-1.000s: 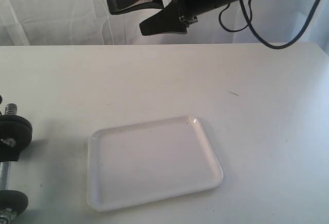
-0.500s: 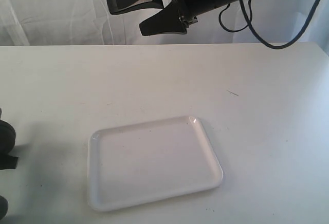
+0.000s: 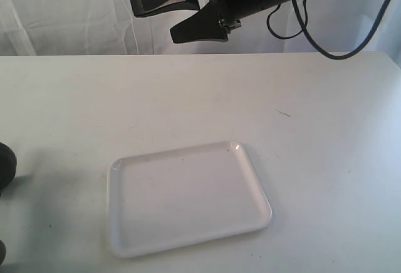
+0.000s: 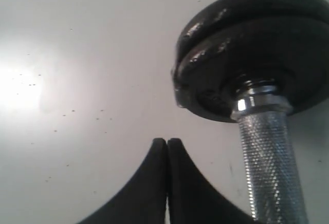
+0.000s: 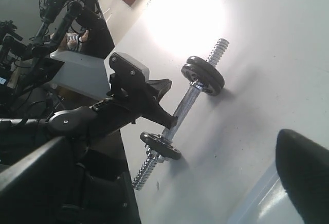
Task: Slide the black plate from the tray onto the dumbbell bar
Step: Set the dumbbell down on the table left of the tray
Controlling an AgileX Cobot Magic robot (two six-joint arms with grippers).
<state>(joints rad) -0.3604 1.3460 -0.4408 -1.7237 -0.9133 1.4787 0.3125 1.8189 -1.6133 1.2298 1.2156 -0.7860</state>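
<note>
The white tray (image 3: 188,198) lies empty near the table's front. The dumbbell bar (image 5: 186,100) rests on the table off the exterior view's left edge. Two black plates (image 5: 204,75) sit stacked at one end of it, and a third plate (image 5: 160,146) sits at the other. In the exterior view only dark disc edges (image 3: 5,166) show. My left gripper (image 4: 167,142) is shut with nothing between its fingers. The knurled bar (image 4: 267,172) and the plates (image 4: 247,54) lie right beside it. My right gripper (image 3: 155,19) hangs open high above the table's far side.
The white table (image 3: 301,135) stretches wide around the tray. A curtain hangs behind its far edge. The left arm (image 5: 97,118) leans over the bar's middle. A black cable (image 3: 326,51) droops from the right arm.
The dumbbell at the left edge has slid left, almost out of the exterior view; its bar no longer shows there. The right arm and tray have not moved.
</note>
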